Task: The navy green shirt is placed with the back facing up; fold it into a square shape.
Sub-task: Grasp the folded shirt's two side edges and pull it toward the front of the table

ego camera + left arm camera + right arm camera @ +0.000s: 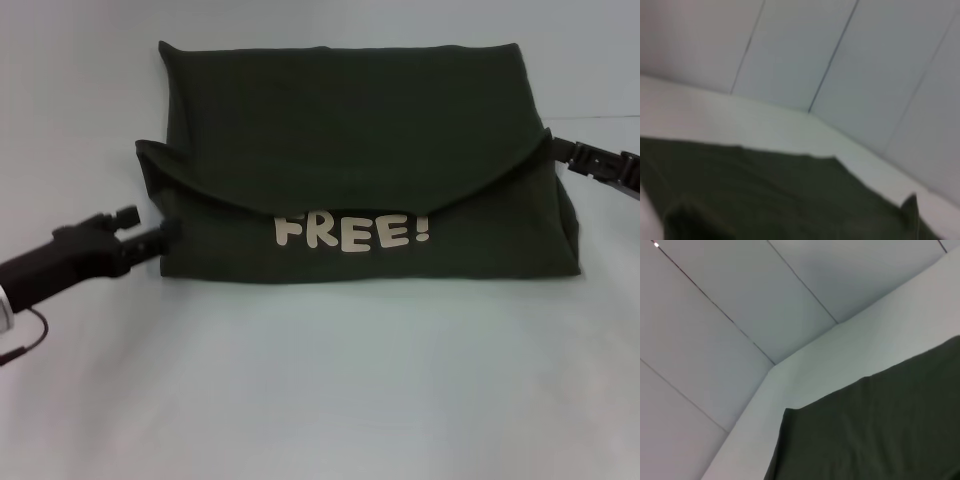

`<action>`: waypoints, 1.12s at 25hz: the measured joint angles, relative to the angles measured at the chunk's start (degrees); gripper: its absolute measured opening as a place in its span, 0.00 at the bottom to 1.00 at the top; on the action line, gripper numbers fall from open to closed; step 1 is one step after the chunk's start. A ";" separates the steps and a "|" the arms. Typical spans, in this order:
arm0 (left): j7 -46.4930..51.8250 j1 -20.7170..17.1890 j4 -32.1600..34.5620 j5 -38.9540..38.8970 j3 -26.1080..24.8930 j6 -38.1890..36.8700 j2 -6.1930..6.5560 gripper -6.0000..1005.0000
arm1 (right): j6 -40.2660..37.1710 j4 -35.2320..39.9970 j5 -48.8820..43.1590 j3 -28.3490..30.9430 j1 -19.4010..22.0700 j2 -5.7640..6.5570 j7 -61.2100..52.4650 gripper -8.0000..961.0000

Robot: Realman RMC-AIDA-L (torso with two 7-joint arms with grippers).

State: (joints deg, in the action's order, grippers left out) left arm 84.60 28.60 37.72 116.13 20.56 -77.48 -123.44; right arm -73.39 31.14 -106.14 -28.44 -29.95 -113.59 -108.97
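The navy green shirt [360, 150] lies on the white table in the head view, folded into a wide rectangle. A curved flap is folded down over its upper part, and the white "FREE!" lettering [352, 231] shows below the flap. My left gripper [165, 236] is at the shirt's lower left edge and is open above the cloth. My right gripper [556, 150] is at the shirt's right edge, next to the flap's right corner. The dark cloth also shows in the left wrist view [780, 195] and in the right wrist view [875, 430].
The white table [320, 390] spreads in front of the shirt and around it. Pale panelled walls [740, 300] stand behind the table's far edge. A cable [28, 340] hangs by my left arm at the left border.
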 joint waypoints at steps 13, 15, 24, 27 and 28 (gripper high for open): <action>-0.60 1.12 -5.04 2.61 4.57 14.26 -0.39 0.83 | 3.15 -0.62 0.20 0.24 -0.01 -0.71 -0.23 0.72; -0.62 1.49 -5.92 2.62 5.84 15.85 -0.40 0.83 | 3.67 -0.66 0.19 0.17 -0.06 -0.72 -0.24 0.72; -0.74 2.93 -7.29 2.65 8.04 18.06 -0.49 0.83 | 5.05 -0.66 0.21 0.27 0.21 -0.97 -0.36 0.72; -0.75 3.39 -7.44 2.65 8.45 18.09 -0.49 0.83 | 5.39 -0.66 0.13 0.26 0.22 -0.97 -0.42 0.72; -0.75 3.47 -7.47 2.65 8.64 18.10 -0.49 0.83 | 5.47 -0.66 0.11 0.25 0.23 -0.97 -0.42 0.72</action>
State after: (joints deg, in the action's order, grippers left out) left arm 83.85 32.07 30.26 118.77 29.20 -59.38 -123.93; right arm -67.92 30.48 -106.03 -28.19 -29.72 -114.55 -109.39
